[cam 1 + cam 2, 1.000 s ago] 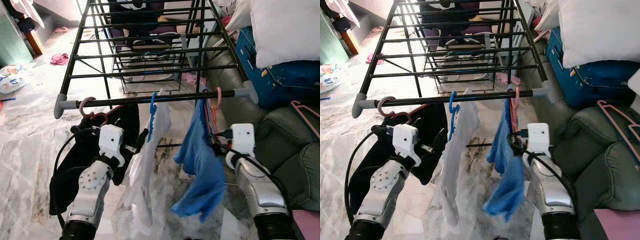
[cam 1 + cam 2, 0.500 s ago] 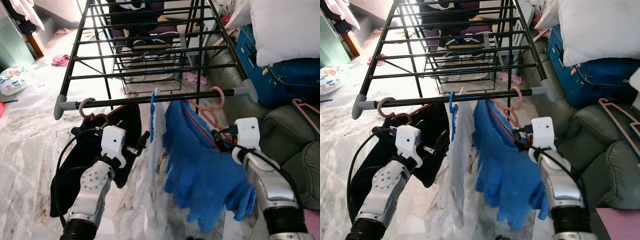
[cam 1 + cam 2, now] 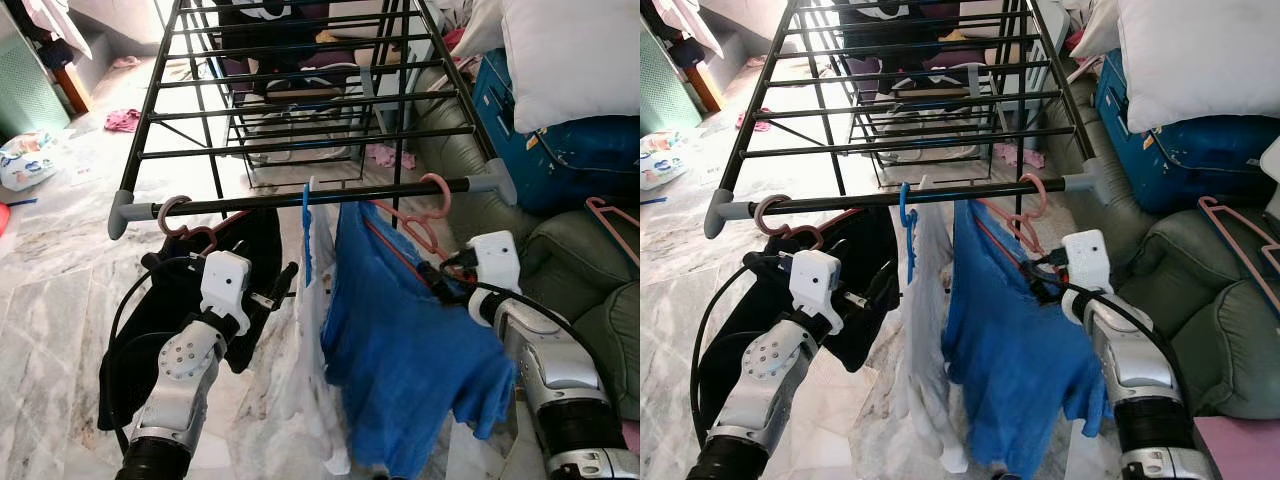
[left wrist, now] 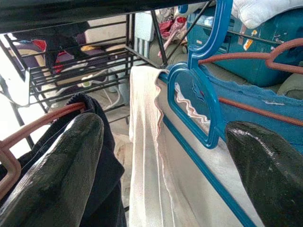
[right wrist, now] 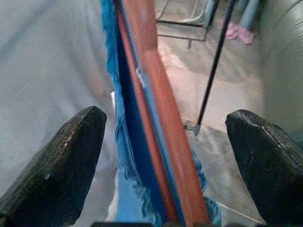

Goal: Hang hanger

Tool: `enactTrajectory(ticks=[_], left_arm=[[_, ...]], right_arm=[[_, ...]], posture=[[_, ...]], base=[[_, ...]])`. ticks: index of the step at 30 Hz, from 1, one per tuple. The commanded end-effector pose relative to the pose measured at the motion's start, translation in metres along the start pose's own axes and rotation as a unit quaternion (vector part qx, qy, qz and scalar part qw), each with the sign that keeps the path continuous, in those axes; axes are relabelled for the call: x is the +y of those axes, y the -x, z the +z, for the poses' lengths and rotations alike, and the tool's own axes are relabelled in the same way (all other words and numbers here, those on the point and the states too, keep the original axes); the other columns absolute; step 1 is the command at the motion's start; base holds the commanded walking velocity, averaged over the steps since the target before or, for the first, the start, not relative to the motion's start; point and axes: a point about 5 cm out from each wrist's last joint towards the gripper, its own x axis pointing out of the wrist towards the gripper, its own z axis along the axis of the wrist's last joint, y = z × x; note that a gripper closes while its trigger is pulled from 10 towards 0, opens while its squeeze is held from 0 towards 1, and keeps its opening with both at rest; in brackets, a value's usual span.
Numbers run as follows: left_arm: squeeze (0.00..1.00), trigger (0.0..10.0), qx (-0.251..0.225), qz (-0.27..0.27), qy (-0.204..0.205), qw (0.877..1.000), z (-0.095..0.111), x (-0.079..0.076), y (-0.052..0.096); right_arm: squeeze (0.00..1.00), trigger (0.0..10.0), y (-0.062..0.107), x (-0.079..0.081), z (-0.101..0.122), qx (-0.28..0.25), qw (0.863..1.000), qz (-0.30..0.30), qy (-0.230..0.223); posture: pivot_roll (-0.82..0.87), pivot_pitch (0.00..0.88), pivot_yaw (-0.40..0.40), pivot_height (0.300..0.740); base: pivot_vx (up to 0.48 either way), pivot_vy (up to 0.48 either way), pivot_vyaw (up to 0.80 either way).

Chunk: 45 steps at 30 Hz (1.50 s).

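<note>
A pink hanger [image 3: 415, 232] carrying a blue garment [image 3: 400, 350] hooks over the front rail [image 3: 250, 203] of the black drying rack, near its right end. My right gripper [image 3: 436, 276] is open around the hanger's sloping arm [image 5: 158, 109], which runs between the fingers [image 5: 71, 161]. To its left, a blue hanger [image 4: 201, 80] holds a white garment [image 3: 315, 330]. Another pink hanger [image 3: 170, 212] with a black garment [image 3: 170, 290] hangs near the rail's left end. My left gripper [image 3: 283, 283] is open between the black and white garments.
A green sofa [image 3: 590, 270] stands close on the right, with a spare pink hanger [image 3: 610, 225], a blue bag [image 3: 560, 150] and a white pillow [image 3: 570, 50]. More clothes hang at the rack's far end [image 3: 280, 30]. The marble floor on the left has a pink cloth [image 3: 120, 118].
The blue garment has swung from edge-on to broadside on the rail. My right arm shifted slightly right. The left arm barely moved.
</note>
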Motion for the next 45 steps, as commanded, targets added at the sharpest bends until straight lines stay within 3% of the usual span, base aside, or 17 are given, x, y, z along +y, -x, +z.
enactTrajectory(ticks=[1, 2, 3, 4, 7, 21, 30, 45], left_arm=[[0.00, 10.0, 0.007, 0.001, -0.007, 1.000, -0.002, 0.003, 0.003], [0.00, 10.0, 0.008, 0.002, -0.008, 1.000, -0.003, 0.003, 0.003], [0.00, 10.0, 0.008, 0.002, -0.008, 1.000, -0.003, 0.003, 0.003], [0.00, 10.0, 0.008, 0.002, -0.007, 1.000, -0.003, 0.003, 0.003], [0.00, 10.0, 0.010, 0.000, -0.006, 1.000, -0.004, 0.001, 0.003], [0.00, 10.0, 0.013, 0.002, -0.007, 1.000, -0.005, 0.001, 0.004], [0.00, 10.0, 0.014, 0.002, -0.006, 1.000, -0.006, 0.000, 0.004], [0.00, 10.0, 0.015, -0.004, -0.008, 1.000, -0.006, -0.001, 0.002]], right_arm=[[0.00, 6.0, -0.001, -0.003, 0.002, 0.004, 1.000, 0.007, 0.006], [0.00, 0.7, -0.002, -0.008, 0.005, 0.006, 1.000, 0.010, 0.005], [0.00, 0.7, -0.002, -0.008, 0.005, 0.006, 1.000, 0.010, 0.005], [0.00, 0.0, -0.002, -0.011, 0.006, 0.006, 1.000, 0.011, 0.004], [0.00, 0.0, -0.006, -0.016, 0.010, 0.011, 1.000, 0.017, 0.013], [0.00, 0.0, -0.022, -0.012, 0.012, 0.034, 0.997, 0.057, 0.034], [0.00, 0.0, -0.023, -0.015, 0.006, 0.041, 0.998, 0.040, 0.037], [0.00, 0.0, -0.019, -0.032, -0.003, 0.046, 0.995, -0.029, 0.088]], posture=[[-0.03, 0.127, 0.065, 0.740], [-0.03, 0.128, 0.065, 0.740], [-0.03, 0.128, 0.065, 0.740], [-0.03, 0.128, 0.063, 0.740], [-0.03, 0.127, 0.063, 0.740], [-0.02, 0.126, 0.060, 0.740], [-0.02, 0.126, 0.061, 0.740], [-0.03, 0.121, 0.071, 0.740]], base=[[0.000, 0.000, 0.00], [0.000, 0.000, 0.00], [0.000, 0.000, 0.00], [0.000, 0.000, 0.00], [0.000, 0.000, 0.00], [0.000, 0.000, 0.00], [0.000, 0.000, 0.00], [0.000, 0.000, 0.00]])
